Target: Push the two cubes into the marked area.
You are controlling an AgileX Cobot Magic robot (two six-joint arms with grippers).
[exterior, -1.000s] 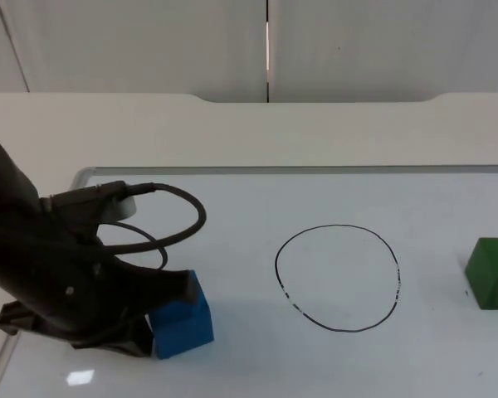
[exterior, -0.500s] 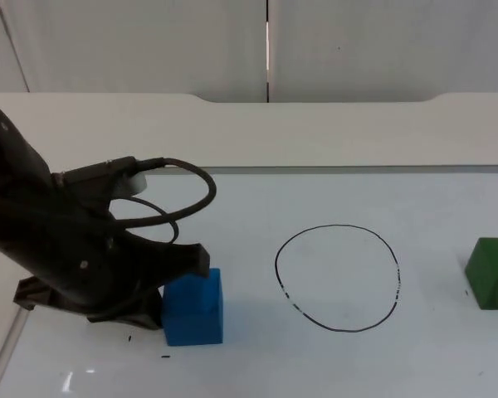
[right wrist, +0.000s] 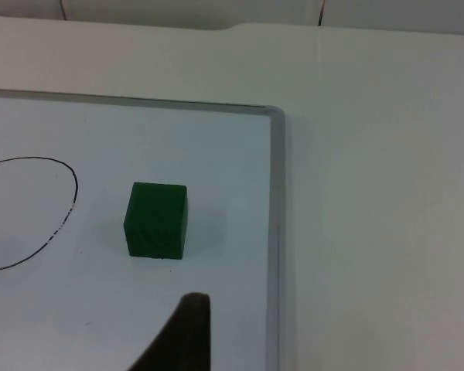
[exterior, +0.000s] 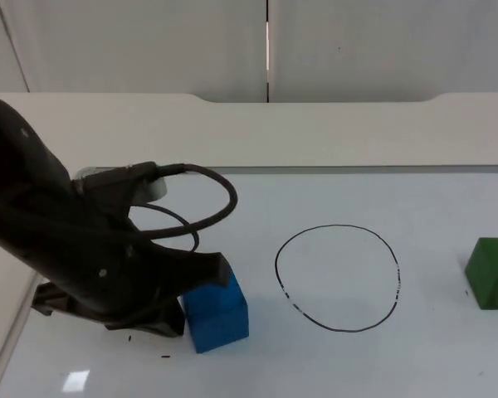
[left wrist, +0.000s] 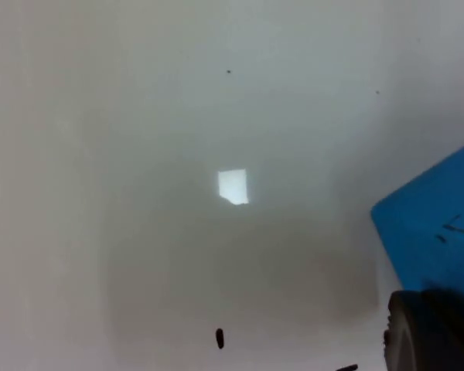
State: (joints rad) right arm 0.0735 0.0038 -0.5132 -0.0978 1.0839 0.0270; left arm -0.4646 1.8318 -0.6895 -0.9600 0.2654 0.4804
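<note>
A blue cube (exterior: pixel 217 315) sits on the whiteboard, left of the black drawn circle (exterior: pixel 336 278) and apart from it. My left gripper (exterior: pixel 181 305) is low on the board and presses against the cube's left side; the arm hides the cube's far left corner. In the left wrist view the blue cube (left wrist: pixel 437 232) lies right beside a black fingertip (left wrist: pixel 433 334). A green cube (exterior: pixel 491 272) rests to the right of the circle, also outside it. My right gripper (right wrist: pixel 182 340) waits short of the green cube (right wrist: pixel 156 219), not touching it.
The whiteboard's metal rim (right wrist: pixel 275 232) runs close to the green cube's far side, with bare table beyond it. The board's left rim (exterior: pixel 17 332) passes under my left arm. Small dark marks (exterior: pixel 164 357) dot the board near the blue cube.
My left arm has slid to the right along the board, and the blue cube has moved with it toward the circle. The green cube has stayed in place.
</note>
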